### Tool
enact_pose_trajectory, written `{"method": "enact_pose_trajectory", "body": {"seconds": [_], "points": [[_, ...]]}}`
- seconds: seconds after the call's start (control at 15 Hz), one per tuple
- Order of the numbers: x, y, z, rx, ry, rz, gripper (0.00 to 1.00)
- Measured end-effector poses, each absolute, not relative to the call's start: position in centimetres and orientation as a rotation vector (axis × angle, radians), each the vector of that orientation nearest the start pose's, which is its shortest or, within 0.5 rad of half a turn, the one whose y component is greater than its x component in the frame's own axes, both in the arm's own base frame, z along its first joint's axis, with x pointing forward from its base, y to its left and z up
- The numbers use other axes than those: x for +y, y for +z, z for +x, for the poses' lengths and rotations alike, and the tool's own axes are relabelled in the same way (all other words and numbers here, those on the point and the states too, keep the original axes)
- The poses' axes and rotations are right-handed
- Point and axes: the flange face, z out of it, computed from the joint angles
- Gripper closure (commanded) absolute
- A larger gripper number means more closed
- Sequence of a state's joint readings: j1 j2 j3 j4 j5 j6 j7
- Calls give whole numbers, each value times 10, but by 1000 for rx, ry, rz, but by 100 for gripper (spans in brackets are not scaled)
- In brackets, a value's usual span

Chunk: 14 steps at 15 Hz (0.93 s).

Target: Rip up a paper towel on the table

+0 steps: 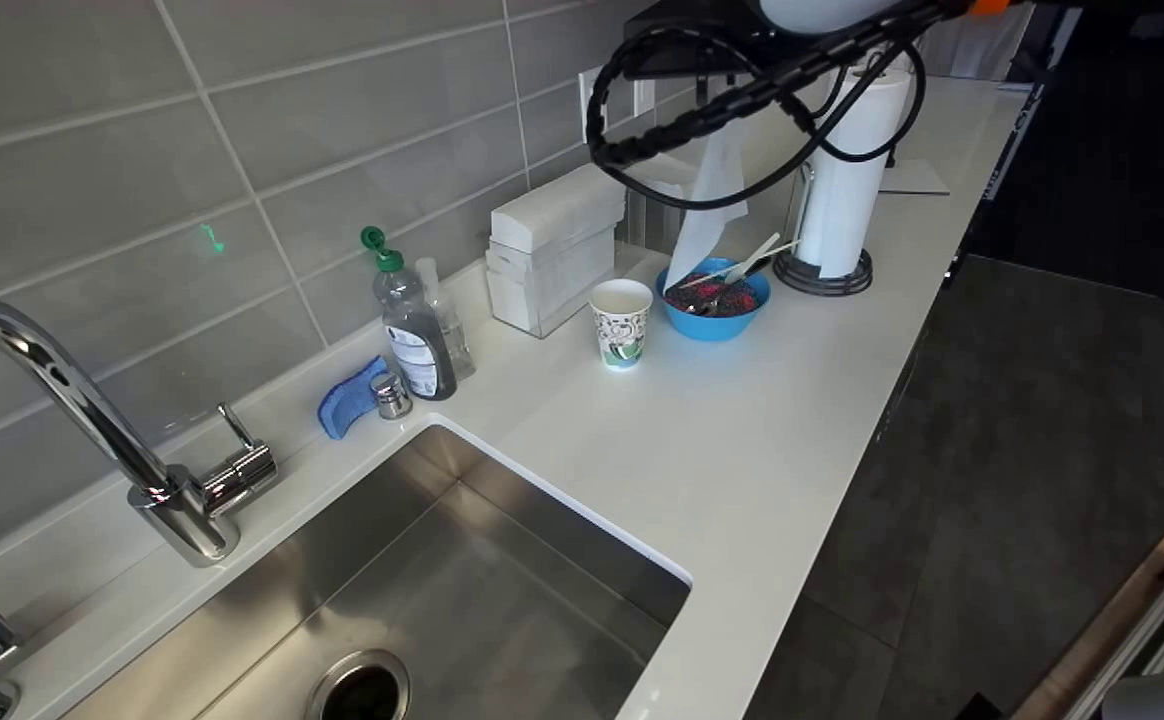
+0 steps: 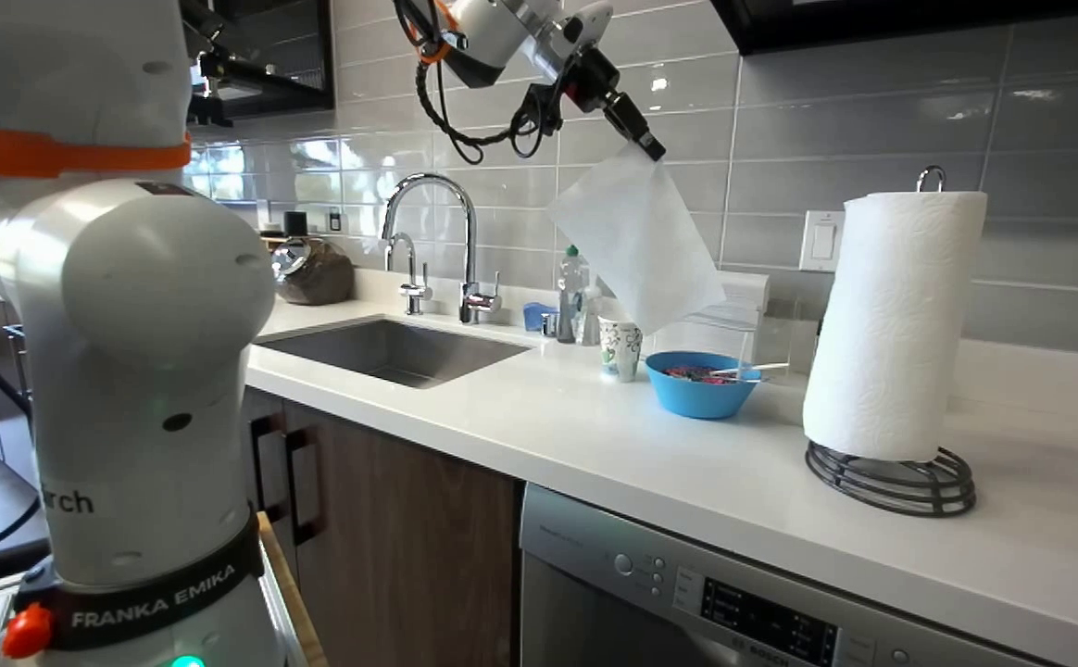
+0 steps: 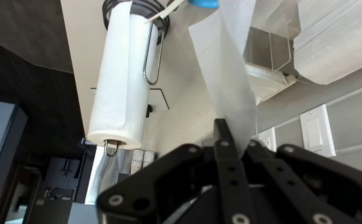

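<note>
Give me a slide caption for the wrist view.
A gripper pinches a hanging paper towel, the roll at picture left.

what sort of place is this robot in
Most likely a kitchen, home or office unclear: a stainless-steel sink set into the white countertop, a tall chrome faucet beside it, and a Bosch dishwasher under the countertop.

the paper towel is white, the bowl blue.

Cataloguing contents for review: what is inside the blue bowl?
The blue bowl holds a red and dark mix; pale sticks reach past its rim. Whatever lies beneath the top layer is covered.
</note>
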<state>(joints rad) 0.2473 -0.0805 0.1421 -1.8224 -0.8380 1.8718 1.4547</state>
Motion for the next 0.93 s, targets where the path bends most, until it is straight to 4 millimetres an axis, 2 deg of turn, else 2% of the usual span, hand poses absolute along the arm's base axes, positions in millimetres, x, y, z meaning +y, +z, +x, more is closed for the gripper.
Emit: {"method": "enact_pose_trajectory", "body": {"seconds": [0.27,0.67,0.93], "points": [[169,598,522,1420,-1136,-3016,100],[183,589,493,1606,-984,-3215,100],[189,574,494,1643,-859,-3342,100]]}}
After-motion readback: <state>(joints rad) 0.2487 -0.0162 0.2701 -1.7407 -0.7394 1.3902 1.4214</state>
